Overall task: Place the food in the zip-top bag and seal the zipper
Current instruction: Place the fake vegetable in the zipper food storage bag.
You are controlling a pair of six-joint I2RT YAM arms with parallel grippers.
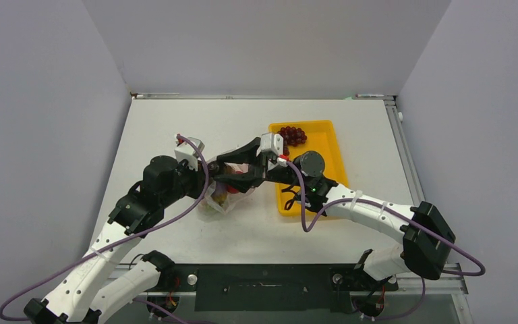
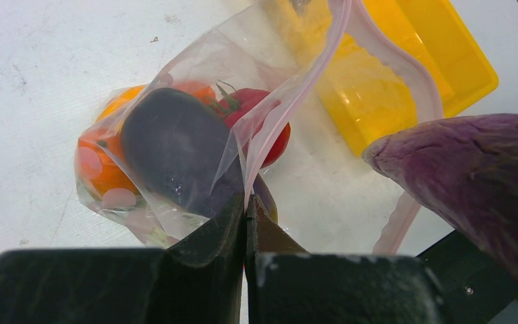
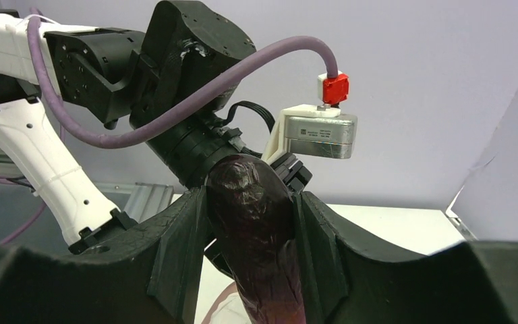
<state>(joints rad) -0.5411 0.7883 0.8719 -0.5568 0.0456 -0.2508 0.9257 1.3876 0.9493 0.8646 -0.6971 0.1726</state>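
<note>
Left claw [image 2: 246, 210]: jaws fully closed, pinching the zip-top bag [image 2: 175, 88] at its pink zipper [image 2: 308, 75], mouth edge lifted. Bag sits mid-frame on the white surface [image 2: 34, 81], just beside one yellow tray [image 1: 328, 145]. Inside the bag: one dark eggplant [image 2: 172, 152], one red piece [image 2: 243, 104], orange pieces [image 2: 101, 172], count unclear. Right claw [image 3: 253, 202]: partly open, clamped around a second purple eggplant [image 3: 260, 263], near the bag mouth. One grape bunch [image 1: 291, 134] lies in the tray's upper left corner.

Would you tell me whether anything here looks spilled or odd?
Nothing stands out: the left pincer pinches the bag at its zipper, the right pincer holds an eggplant, and grapes sit in the tray.
</note>
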